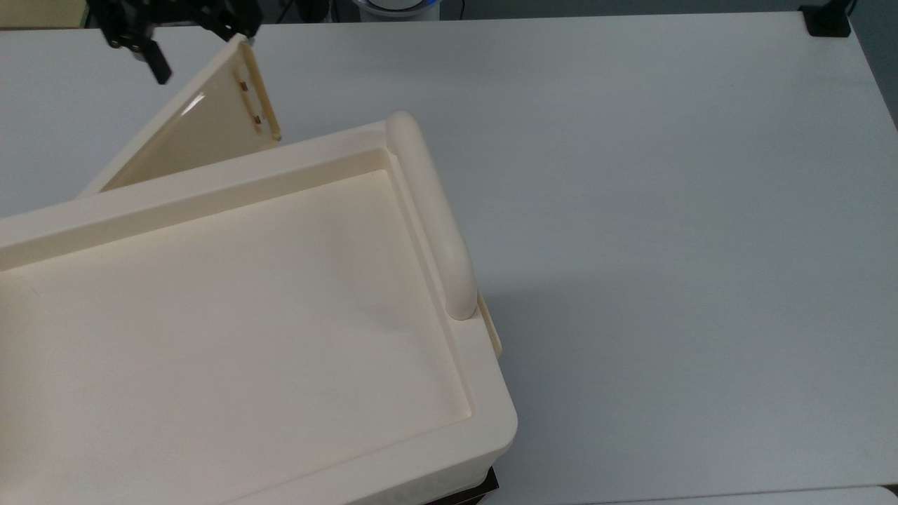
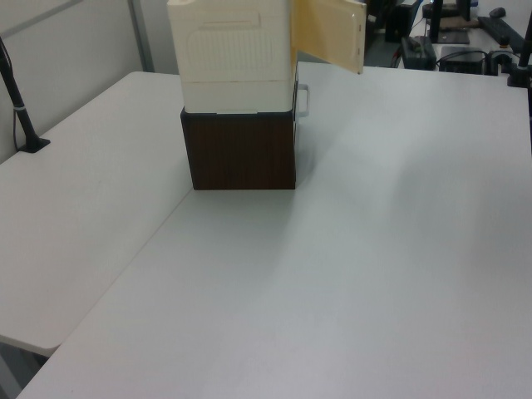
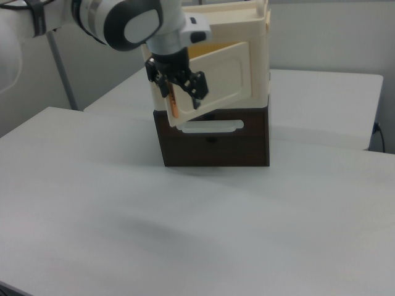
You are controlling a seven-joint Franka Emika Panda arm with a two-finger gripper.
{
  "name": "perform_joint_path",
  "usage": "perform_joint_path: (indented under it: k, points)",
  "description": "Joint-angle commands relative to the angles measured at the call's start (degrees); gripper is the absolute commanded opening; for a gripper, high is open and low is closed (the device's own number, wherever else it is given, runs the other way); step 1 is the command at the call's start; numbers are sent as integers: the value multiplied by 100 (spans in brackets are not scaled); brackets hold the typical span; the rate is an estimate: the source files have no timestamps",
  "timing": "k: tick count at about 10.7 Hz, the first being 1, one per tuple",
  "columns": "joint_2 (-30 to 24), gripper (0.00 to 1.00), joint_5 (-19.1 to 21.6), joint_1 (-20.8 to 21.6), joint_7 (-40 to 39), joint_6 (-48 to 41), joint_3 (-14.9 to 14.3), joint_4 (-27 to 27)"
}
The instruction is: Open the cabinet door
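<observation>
The cabinet (image 1: 449, 435) is a large cream box on a dark base (image 2: 241, 150). Its tray-like top takes up the top view's lower left. A thick bar handle (image 1: 431, 210) runs along one edge. The cabinet door (image 1: 196, 133) stands swung out from the far side at a wide angle. Its slot handle and brown fasteners show near the free edge. My gripper (image 1: 200, 52) is at that free edge, open, with both fingers on the outer side of the panel. In the right view the gripper (image 3: 182, 97) straddles the door's orange handle. The left view shows the door (image 2: 328, 33) jutting out to the left view's right.
The white table (image 1: 666, 210) stretches wide to the top view's right of the cabinet. A black clamp (image 1: 828, 21) sits at its far right corner. A black pole (image 2: 21, 108) stands at the left view's left edge. A pale drawer handle (image 3: 213, 127) sticks out of the dark base.
</observation>
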Motion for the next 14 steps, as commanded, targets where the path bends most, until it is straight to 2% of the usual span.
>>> perform_joint_path:
  k: [1, 3, 5, 8, 10, 13, 14]
  points:
    - [-172, 100, -2, -535, -344, 14, -47, -148]
    - [-181, 100, -11, -826, -608, 49, -160, -121]
    - [-164, 100, -45, -862, -715, 119, -328, -113]
    - [-207, 100, -387, -923, -654, 120, -442, 53]
    - [-513, 100, -651, -924, -644, -282, -486, 89]
    - [-971, 100, -635, -705, -470, -1038, -434, 90]
    - [-1068, 100, -643, -330, -77, -1336, -442, 90]
